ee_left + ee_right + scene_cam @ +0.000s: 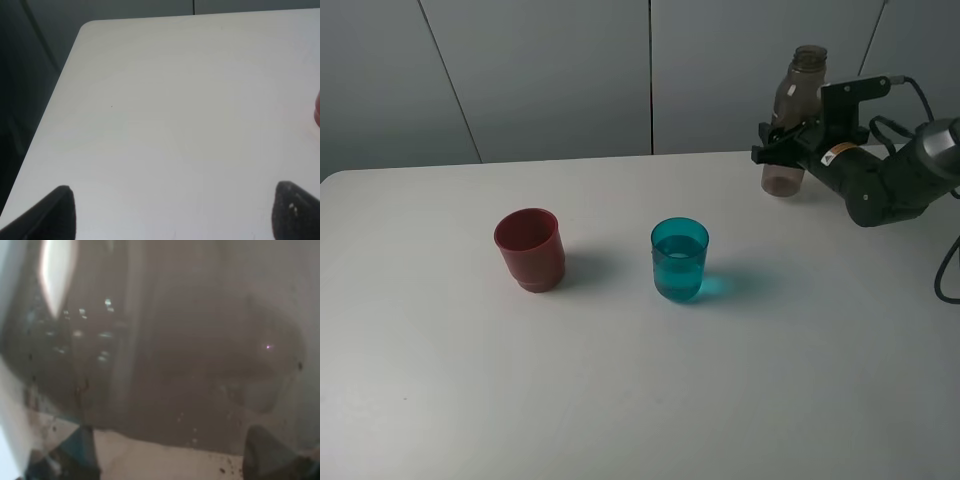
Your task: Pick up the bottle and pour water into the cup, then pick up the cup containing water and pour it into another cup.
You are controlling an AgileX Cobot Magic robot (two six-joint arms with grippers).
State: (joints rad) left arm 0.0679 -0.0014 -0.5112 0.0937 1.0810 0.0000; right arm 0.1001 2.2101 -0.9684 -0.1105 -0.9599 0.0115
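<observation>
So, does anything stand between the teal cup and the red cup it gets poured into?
Nothing visible: only bare table lies between the teal cup and the red cup; the bottle is far off right.

The black right arm (885, 185) is extended, and the right pincer (782, 148) is clamped around the tall smoky grey-brown translucent plastic bottle (807, 75). The left pincer (177, 211) is held spread wide.

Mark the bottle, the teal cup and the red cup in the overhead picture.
bottle (794, 100): exterior high view, on its shoulder below the neck.
teal cup (680, 265): exterior high view, on its front wall.
red cup (532, 255): exterior high view, on its front wall.
</observation>
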